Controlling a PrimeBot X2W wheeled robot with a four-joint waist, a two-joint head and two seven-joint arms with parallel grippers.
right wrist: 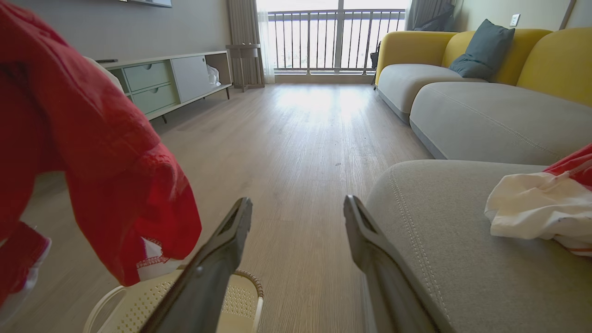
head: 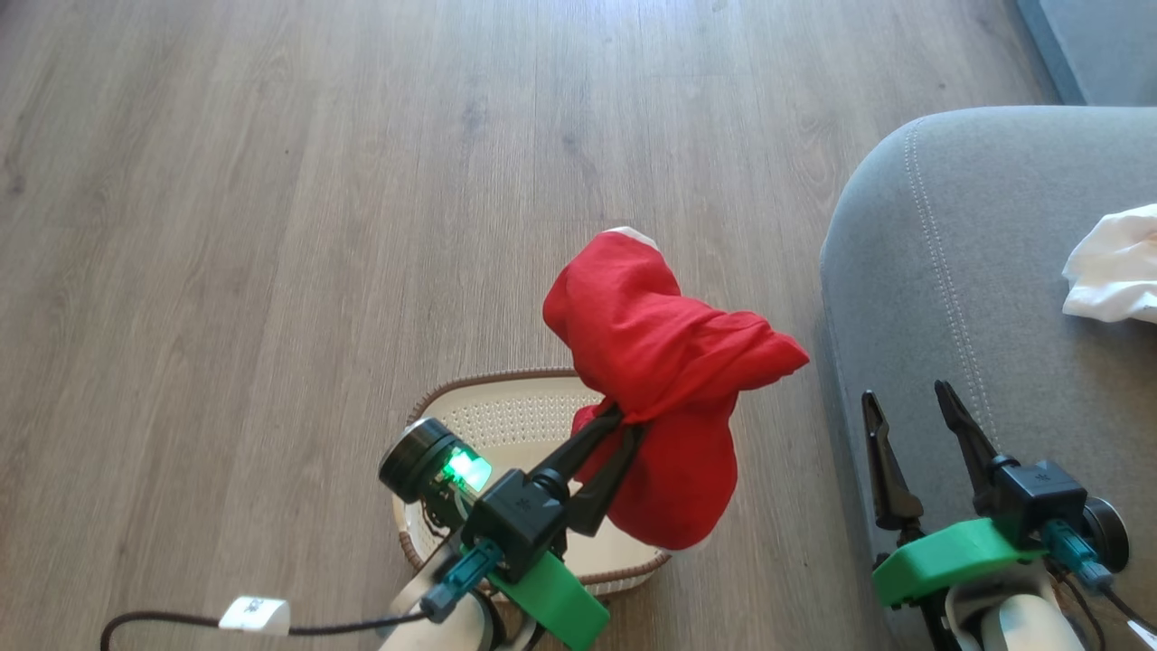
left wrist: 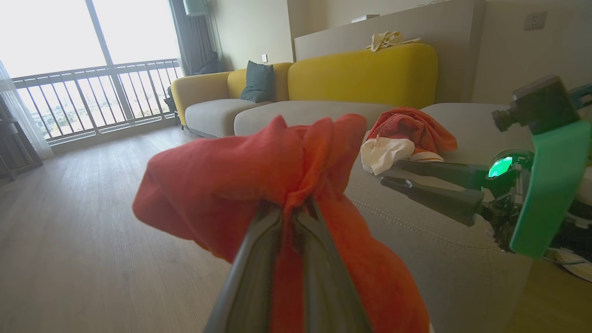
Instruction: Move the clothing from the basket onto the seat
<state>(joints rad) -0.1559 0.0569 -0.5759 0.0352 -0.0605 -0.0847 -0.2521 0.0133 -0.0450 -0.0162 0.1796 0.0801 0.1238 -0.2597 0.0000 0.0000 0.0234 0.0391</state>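
Now my left gripper (head: 622,423) is pinched narrow on a bunched red garment (head: 660,344). It hangs at the centre of the head view, over the right end of the basket (head: 506,384) and the floor (head: 271,226) beside it. The seat (head: 976,271) lies to the right of this load, taking up the right side of the frame, with a strip of floor between cloth and cushion edge. The garment's long axis runs roughly up and down the frame.

My right gripper (head: 907,395) stands wide and empty at the lower right by the cushion's edge, nearer the seat but carrying nothing. A white garment (head: 1116,267) lies on the seat, cut off by the right border; the left wrist view shows a second red garment (left wrist: 411,127) against it.

My fingertips are buried in the folds. The cloth and my arm hide most of the basket's inside, so I cannot tell whether anything is in it.
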